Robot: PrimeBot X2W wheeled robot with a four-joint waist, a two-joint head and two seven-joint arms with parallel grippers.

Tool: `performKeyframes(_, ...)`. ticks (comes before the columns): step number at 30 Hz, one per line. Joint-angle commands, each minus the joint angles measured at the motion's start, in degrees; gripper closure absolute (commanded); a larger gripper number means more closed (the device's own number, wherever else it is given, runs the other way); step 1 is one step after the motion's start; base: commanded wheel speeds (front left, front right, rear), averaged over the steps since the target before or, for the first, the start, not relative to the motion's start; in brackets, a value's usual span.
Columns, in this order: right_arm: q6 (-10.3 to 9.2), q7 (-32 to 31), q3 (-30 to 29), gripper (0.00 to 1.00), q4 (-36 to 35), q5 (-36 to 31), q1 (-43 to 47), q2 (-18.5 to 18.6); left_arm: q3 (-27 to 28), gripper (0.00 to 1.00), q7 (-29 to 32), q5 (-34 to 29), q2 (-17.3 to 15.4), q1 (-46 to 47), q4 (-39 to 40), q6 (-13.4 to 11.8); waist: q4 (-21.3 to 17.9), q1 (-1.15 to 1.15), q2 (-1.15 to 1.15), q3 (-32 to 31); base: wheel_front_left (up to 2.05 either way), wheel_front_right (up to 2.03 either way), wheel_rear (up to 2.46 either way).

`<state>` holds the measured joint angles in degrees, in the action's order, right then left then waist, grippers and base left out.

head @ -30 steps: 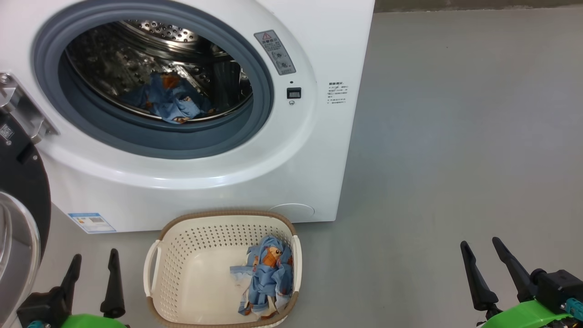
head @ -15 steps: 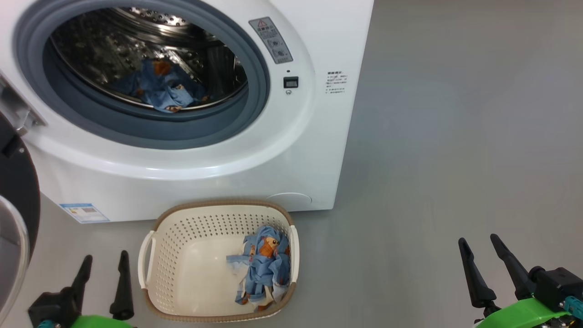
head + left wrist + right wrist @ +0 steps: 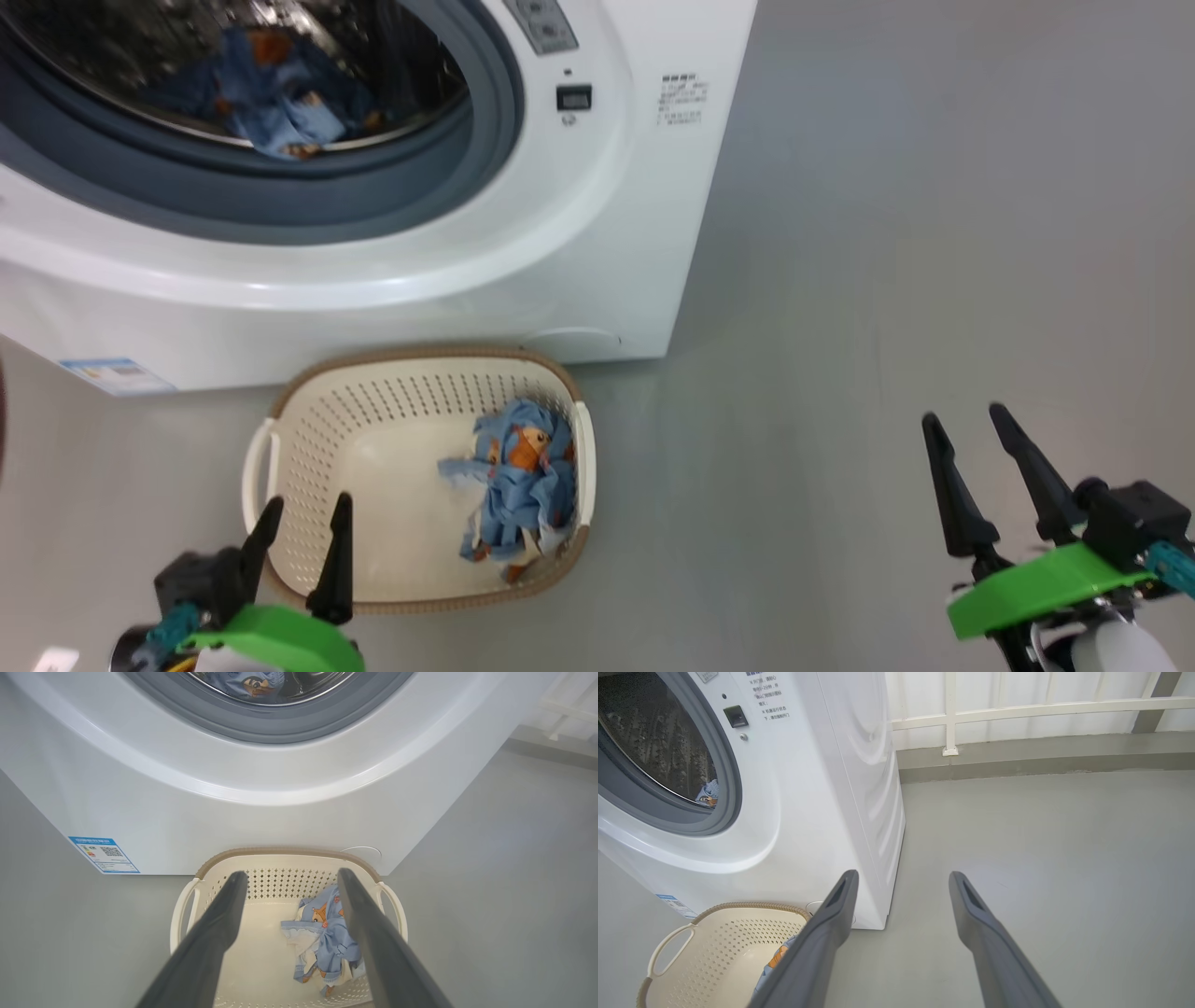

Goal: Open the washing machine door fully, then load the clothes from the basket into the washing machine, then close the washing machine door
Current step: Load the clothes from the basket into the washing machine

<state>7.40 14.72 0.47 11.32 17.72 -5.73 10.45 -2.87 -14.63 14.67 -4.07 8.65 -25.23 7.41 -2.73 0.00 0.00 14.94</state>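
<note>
Your left gripper (image 3: 310, 501) is spread wide and empty, fingertips hanging over the near left rim of the basket (image 3: 420, 354), nothing between them. Your right gripper (image 3: 963, 415) is off to the right over bare floor (image 3: 840, 280), well apart from the basket, also spread and holding nothing. The basket sits on the floor just in front of the washing machine (image 3: 607, 233); can't tell if they touch. One bundle of clothes (image 3: 518, 485) lies inside it against the right wall. There's a blue label (image 3: 117, 375) low on the machine front, left of the basket. Higher up, the drum mouth is uncovered with a grey rubber ring (image 3: 280, 196) around it, and a second blue bundle (image 3: 271, 103) lies at the drum's bottom front. A white railing (image 3: 1017, 709) runs along the wall behind the machine.
</note>
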Motion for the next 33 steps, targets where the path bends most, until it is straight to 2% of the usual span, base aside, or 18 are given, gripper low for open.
performKeyframes(1,0.09,0.28,1.44,0.0,-1.6,-0.38,-1.51,0.17,1.38,0.0,-0.37,0.53,-0.65,2.23,0.3,0.08,-1.21,0.0,0.0,3.9,0.0,0.0,0.0)
performKeyframes(6,0.09,0.28,1.85,0.0,-2.16,-0.66,-4.57,-1.07,-0.58,0.0,-0.37,1.6,-0.52,6.45,-3.26,0.08,-2.52,0.0,0.0,8.59,0.0,0.0,0.0)
performKeyframes(16,0.09,0.28,2.23,0.0,-2.55,-0.64,-10.0,-3.34,-8.01,0.0,-0.37,4.6,-3.0,16.32,-12.8,0.08,-5.37,0.0,0.0,16.42,0.0,0.0,0.0)
performKeyframes(27,0.09,0.28,2.93,0.0,-3.14,-0.46,-14.3,-5.34,-21.87,0.0,-0.37,13.75,-5.46,28.76,-27.42,0.08,-9.2,0.0,0.0,24.06,0.0,0.0,0.0)
performKeyframes(33,0.09,0.28,3.37,0.0,-3.42,-0.42,-15.37,-6.24,-30.0,0.0,-0.37,19.65,-7.37,32.9,-32.04,0.08,-10.94,0.0,0.0,26.09,0.0,0.0,0.0)
